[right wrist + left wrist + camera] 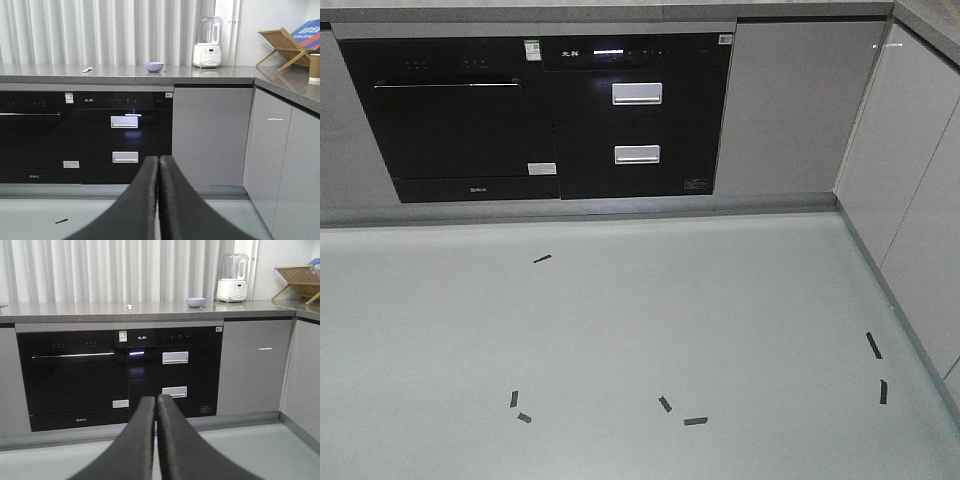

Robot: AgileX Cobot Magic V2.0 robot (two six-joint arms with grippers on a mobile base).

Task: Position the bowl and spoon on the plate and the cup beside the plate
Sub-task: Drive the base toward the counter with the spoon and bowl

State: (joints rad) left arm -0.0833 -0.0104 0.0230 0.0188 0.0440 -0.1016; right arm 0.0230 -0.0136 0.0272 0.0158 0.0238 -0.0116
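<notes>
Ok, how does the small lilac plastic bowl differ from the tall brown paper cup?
The small lilac plastic bowl is low and wide; the tall brown paper cup is higher and narrower. The bowl sits on the back counter, left of the white blender; the cup is on the side counter, cut off by the frame edge. Both stand upright.

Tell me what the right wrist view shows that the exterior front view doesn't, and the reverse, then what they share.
Right wrist only: the countertop carrying the bowl, the spoon left of it, the cup at the far right edge, a white blender and a wooden rack, plus the shut right pincer.
Front only: the wide floor with its scattered tape marks; the wrist view catches just one.
Both: the black oven, the drawer unit beside it and the grey cabinets.
</notes>
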